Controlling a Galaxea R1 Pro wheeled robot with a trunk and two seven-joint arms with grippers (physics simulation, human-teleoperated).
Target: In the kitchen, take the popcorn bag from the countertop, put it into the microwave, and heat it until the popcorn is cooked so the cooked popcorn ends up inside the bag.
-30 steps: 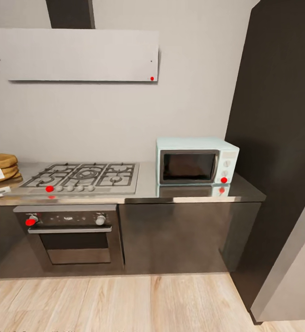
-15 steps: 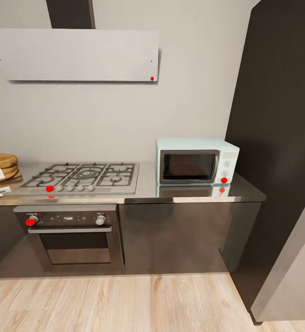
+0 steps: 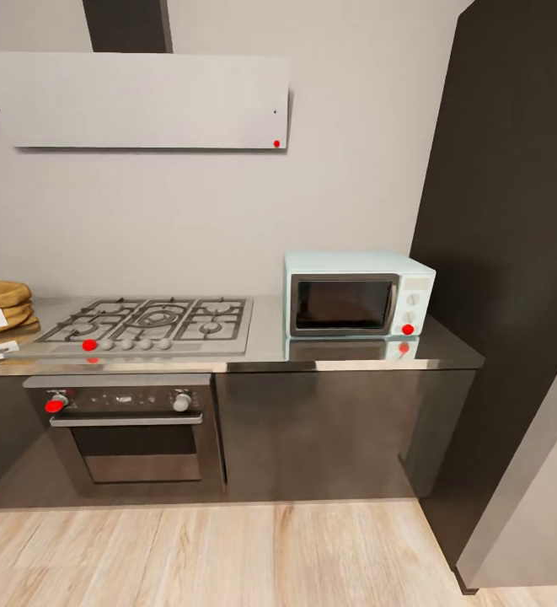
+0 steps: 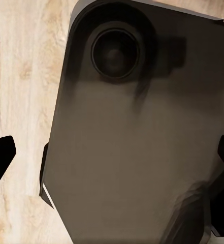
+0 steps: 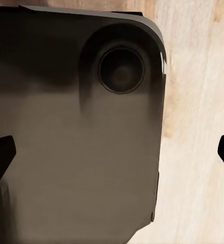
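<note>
pale wood flooring (image 3: 227, 556) is running nearest, and both wrist views are looking down on it past the robot's dark base (image 4: 137, 132). the left gripper (image 4: 112, 155) and the right gripper (image 5: 112, 152) are standing wide open and empty, their black fingertips showing far apart. beyond, dark cabinets and a built-in oven (image 3: 131, 430) are sitting under the steel counter (image 3: 270, 358). on it, a gas hob (image 3: 152, 323) is lying between the popcorn bag (image 3: 0, 305), at the far left edge, and the microwave (image 3: 358, 293), door shut, at the right. nothing looks done yet: fetching, loading and heating are all remaining.
</note>
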